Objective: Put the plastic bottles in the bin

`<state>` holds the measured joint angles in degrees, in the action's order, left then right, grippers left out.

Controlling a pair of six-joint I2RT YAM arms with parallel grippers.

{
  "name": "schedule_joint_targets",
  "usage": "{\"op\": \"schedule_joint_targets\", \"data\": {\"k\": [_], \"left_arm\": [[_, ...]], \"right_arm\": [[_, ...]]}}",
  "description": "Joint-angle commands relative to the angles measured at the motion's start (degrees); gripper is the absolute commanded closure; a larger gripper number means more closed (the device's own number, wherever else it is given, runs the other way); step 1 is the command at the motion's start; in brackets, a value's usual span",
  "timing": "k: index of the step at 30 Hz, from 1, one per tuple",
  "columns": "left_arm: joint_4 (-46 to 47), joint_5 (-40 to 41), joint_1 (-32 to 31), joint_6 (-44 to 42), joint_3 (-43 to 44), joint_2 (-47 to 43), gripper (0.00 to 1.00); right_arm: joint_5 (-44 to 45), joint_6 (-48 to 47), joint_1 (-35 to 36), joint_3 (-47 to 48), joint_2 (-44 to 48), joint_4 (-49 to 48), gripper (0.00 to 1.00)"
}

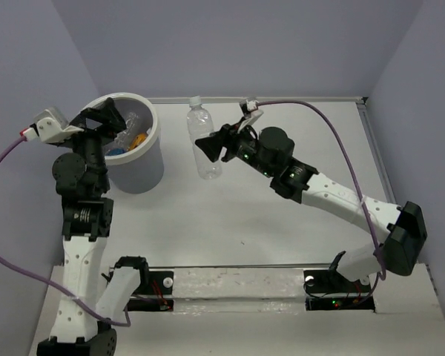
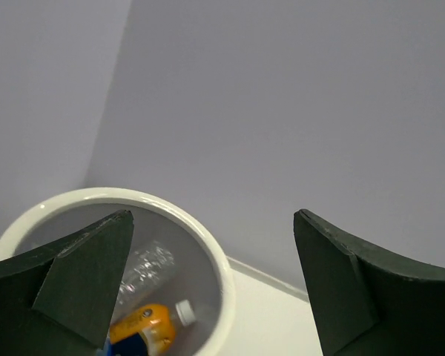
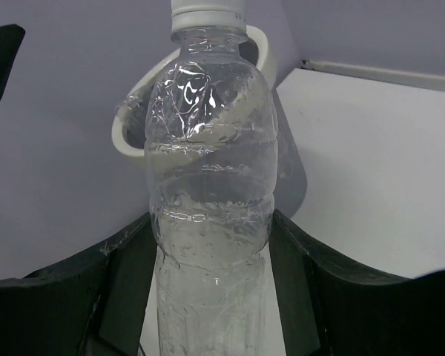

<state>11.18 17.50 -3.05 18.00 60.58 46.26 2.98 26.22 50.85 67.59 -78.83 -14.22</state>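
Note:
The white bin [image 1: 153,130] stands at the far left. Inside it lie a yellow-orange bottle [image 2: 143,326] and a clear bottle [image 2: 144,267]; other contents are partly hidden. My left gripper [image 1: 104,119] is open and empty over the bin's near rim [image 2: 208,245]. My right gripper [image 1: 208,146] is shut on a clear unlabelled white-capped bottle [image 1: 202,139], held upright above the table, to the right of the bin. In the right wrist view the bottle [image 3: 211,185] fills the gap between my fingers, with the bin [image 3: 130,130] behind it.
The white table [image 1: 297,119] is walled by lilac panels on the left, back and right. A purple cable [image 1: 334,133] arcs over the right arm. The arm bases sit on a strip at the near edge [image 1: 237,285].

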Motion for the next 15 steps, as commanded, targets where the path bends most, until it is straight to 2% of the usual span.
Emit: {"op": "schedule_joint_targets", "data": {"k": [1,4,8,12,13,15], "left_arm": [[-10.29,-14.66,-0.29,6.26,-0.19,-8.71,0.01],[-16.69,-17.23,-0.29,6.87,-1.51,-17.49,0.01],[-20.49,-17.23,-0.20,6.44,-0.55,-22.52,0.01],[-21.64,-21.88,-0.20,5.82,1.65,-23.50,0.01],[-22.16,-21.98,-0.20,5.56,1.91,-23.58,0.01],[-22.78,-21.37,-0.64,4.94,2.53,-23.58,0.01]], "right_arm": [[-1.93,-6.26,2.05,12.89,-8.08,-6.96,0.61],[-4.02,-8.37,3.20,23.00,-15.88,-7.14,0.61],[-4.92,-9.95,4.34,37.84,-26.71,-6.62,0.61],[-4.04,-12.24,6.80,56.73,-39.80,-4.68,0.61],[-3.34,-12.94,6.81,64.78,-42.78,-4.33,0.61],[-1.33,-13.30,7.33,72.73,-51.63,-3.62,0.61]]}}
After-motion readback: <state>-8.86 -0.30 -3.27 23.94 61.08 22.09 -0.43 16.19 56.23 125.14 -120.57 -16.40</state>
